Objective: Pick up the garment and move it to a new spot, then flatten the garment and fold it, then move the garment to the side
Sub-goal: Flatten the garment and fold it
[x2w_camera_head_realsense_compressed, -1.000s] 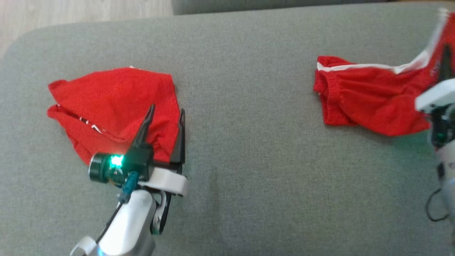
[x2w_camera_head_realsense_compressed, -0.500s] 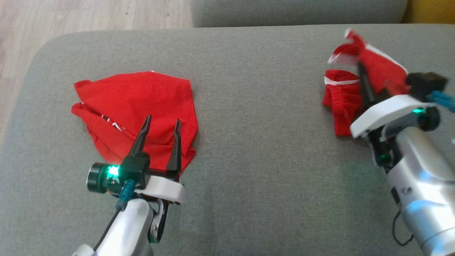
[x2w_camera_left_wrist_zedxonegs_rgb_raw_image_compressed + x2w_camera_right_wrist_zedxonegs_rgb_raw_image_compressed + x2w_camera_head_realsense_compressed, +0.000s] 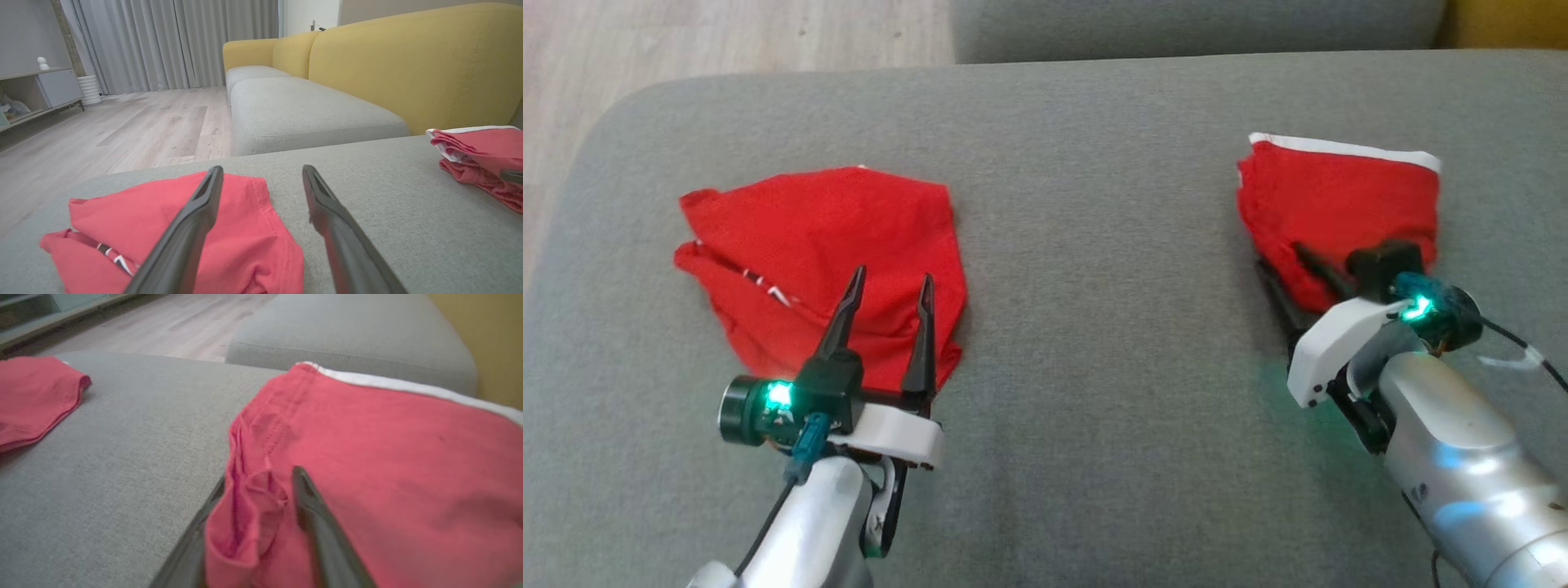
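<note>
**Two arms over a grey cushion [image 3: 1094, 245].** We see the left gripper [image 3: 892, 278] poised over the near edge of a folded red garment [image 3: 825, 237] on the cushion's left, its fingers spread wide and holding nothing. The white-edged red garment [image 3: 1339, 200] lies folded on the cushion's right, well apart from the other. The right gripper [image 3: 1286, 265] has its fingers parted, one beneath the hem and one on top, with a loose fold between them.
</note>
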Robot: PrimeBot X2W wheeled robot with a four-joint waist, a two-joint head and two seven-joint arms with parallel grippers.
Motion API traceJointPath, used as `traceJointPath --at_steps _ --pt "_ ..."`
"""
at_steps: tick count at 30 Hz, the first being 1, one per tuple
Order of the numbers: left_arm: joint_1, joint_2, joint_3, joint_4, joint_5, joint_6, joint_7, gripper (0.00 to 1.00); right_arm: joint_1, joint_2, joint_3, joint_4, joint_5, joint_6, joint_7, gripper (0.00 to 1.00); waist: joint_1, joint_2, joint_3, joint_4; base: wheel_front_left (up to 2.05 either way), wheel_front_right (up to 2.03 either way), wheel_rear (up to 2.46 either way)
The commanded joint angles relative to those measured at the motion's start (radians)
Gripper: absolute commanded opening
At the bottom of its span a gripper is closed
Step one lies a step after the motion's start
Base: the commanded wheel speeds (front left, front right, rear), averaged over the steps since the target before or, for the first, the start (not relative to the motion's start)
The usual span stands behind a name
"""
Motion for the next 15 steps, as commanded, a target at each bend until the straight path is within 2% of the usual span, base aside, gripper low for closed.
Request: traceJointPath --at_steps 1,7,11,15 --pt "-0.029 0.008 0.041 -0.027 0.003 -0.001 -0.005 1.0 -0.017 -0.001 -0.01 -0.017 0.004 -0.002 -0.03 1.0 0.0 -0.0001 -0.004 -0.016 0.0 0.0 0.0" --pt "-0.027 0.004 0.058 -0.073 0.009 -0.005 -0.005 1.0 -0.018 -0.043 -0.173 -0.053 0.037 -0.002 -0.072 1.0 0.0 -0.0001 -0.019 -0.064 0.0 0.0 0.0" --pt "-0.016 -0.002 0.072 -0.105 0.018 -0.006 -0.005 1.0 0.045 -0.078 -0.356 -0.184 -0.009 -0.002 -0.073 1.0 0.0 -0.0001 -0.027 -0.095 0.0 0.0 0.0" --pt "-0.007 -0.008 0.082 -0.118 0.027 -0.011 -0.005 1.0 0.15 -0.061 -0.525 -0.319 -0.085 -0.002 -0.073 1.0 0.0 -0.0001 -0.031 -0.116 0.0 0.0 0.0"
